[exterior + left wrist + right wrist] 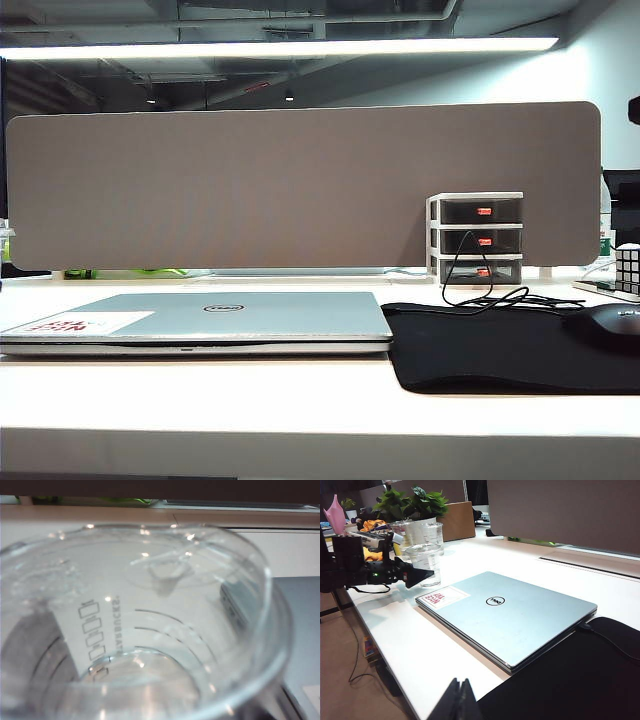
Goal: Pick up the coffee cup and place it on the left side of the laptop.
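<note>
The coffee cup (424, 560), clear with a clear lid, stands upright on the white table just off the laptop's stickered corner. It fills the left wrist view (150, 630), very close. The silver Dell laptop (220, 318) lies closed, seen also in the right wrist view (510, 615). My left gripper (422, 571) reaches in level at the cup. One black finger (417, 576) lies along its near side and the other is hidden. My right gripper (460, 682) hangs shut and empty near the table's front edge. Neither gripper nor the cup shows in the exterior view.
A black mouse mat (490, 345) with a mouse (610, 325) lies right of the laptop. Small drawers (478, 240) and a puzzle cube (628, 268) stand behind it. More clear cups (432, 532) and potted plants (410, 502) crowd the table end beyond the coffee cup.
</note>
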Controlling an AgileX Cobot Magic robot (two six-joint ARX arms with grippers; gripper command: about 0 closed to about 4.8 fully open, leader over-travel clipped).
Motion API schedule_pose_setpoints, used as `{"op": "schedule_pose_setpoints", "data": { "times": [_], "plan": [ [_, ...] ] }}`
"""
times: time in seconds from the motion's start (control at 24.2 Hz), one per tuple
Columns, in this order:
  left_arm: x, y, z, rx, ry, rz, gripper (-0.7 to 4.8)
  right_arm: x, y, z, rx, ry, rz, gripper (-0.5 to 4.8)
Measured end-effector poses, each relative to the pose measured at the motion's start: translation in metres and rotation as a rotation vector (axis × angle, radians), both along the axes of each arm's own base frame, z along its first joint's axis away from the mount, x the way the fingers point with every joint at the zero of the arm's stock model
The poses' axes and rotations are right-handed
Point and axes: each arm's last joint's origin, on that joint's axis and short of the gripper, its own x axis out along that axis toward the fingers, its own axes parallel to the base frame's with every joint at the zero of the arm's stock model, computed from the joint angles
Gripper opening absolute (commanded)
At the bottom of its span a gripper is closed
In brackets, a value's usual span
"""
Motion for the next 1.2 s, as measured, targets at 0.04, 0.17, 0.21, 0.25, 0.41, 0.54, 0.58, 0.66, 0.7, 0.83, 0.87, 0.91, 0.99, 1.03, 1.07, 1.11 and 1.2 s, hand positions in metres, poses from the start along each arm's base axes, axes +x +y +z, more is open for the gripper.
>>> {"op": "schedule_pose_setpoints", "data": {
  "times": [0.04, 0.17, 0.21, 0.25, 0.41, 0.54, 0.58, 0.66, 0.7, 0.83, 0.87, 0.91, 0.99, 1.03, 1.07, 1.11, 1.2],
  "plan": [
    [-0.005, -0.001, 0.002, 0.003, 0.000, 0.005, 4.76, 0.000, 0.000, 0.000, 0.000, 0.000, 0.000, -0.01],
    [-0.014, -0.005, 0.008, 0.011, -0.012, 0.018, 4.77, 0.000, 0.000, 0.000, 0.000, 0.000, 0.001, -0.01],
    [-0.015, -0.005, 0.010, 0.016, -0.019, 0.025, 4.77, 0.000, 0.000, 0.000, 0.000, 0.000, 0.001, -0.01],
    [-0.015, -0.004, 0.011, 0.018, -0.024, 0.032, 4.77, 0.000, 0.000, 0.000, 0.000, 0.000, 0.003, -0.01],
    [-0.020, -0.005, 0.010, 0.016, -0.013, 0.047, 4.77, -0.001, 0.001, 0.000, 0.000, 0.001, 0.027, -0.01],
    [-0.019, -0.004, 0.011, 0.018, -0.017, 0.049, 4.77, -0.001, 0.001, 0.000, 0.000, 0.001, 0.034, -0.01],
    [-0.019, -0.004, 0.011, 0.018, -0.017, 0.049, 4.77, -0.001, 0.001, 0.000, 0.000, 0.001, 0.034, -0.01],
    [-0.019, -0.004, 0.010, 0.014, -0.006, 0.049, 4.79, -0.001, 0.001, 0.000, 0.000, 0.001, 0.043, -0.01],
    [-0.019, -0.004, 0.009, 0.013, -0.003, 0.049, 4.79, -0.001, 0.001, 0.000, 0.000, 0.001, 0.047, -0.01],
    [-0.019, -0.004, 0.009, 0.010, 0.001, 0.049, 4.79, -0.001, 0.001, 0.000, 0.000, 0.001, 0.050, -0.01],
    [-0.020, -0.005, 0.008, 0.006, 0.006, 0.049, 4.79, -0.001, 0.001, 0.000, 0.000, 0.001, 0.050, -0.01],
    [-0.022, -0.006, 0.007, 0.000, 0.015, 0.050, 4.79, -0.001, 0.001, 0.000, 0.000, 0.001, 0.050, -0.01],
    [-0.031, -0.009, 0.002, -0.020, 0.049, 0.054, 4.79, -0.001, 0.001, 0.000, 0.000, 0.001, 0.050, -0.01],
    [-0.042, -0.012, -0.004, -0.040, 0.094, 0.072, 4.79, -0.001, 0.001, 0.000, 0.000, 0.001, 0.050, -0.01],
    [-0.048, -0.014, -0.007, -0.048, 0.112, 0.082, 4.79, -0.001, 0.001, 0.000, 0.000, 0.001, 0.050, -0.01],
    [-0.055, -0.016, -0.010, -0.063, 0.136, 0.093, 4.79, -0.001, 0.001, 0.000, 0.000, 0.001, 0.050, -0.01],
    [-0.066, -0.020, -0.013, -0.089, 0.173, 0.114, 4.79, -0.001, 0.001, 0.000, 0.000, 0.001, 0.050, -0.01]
  ]
}}
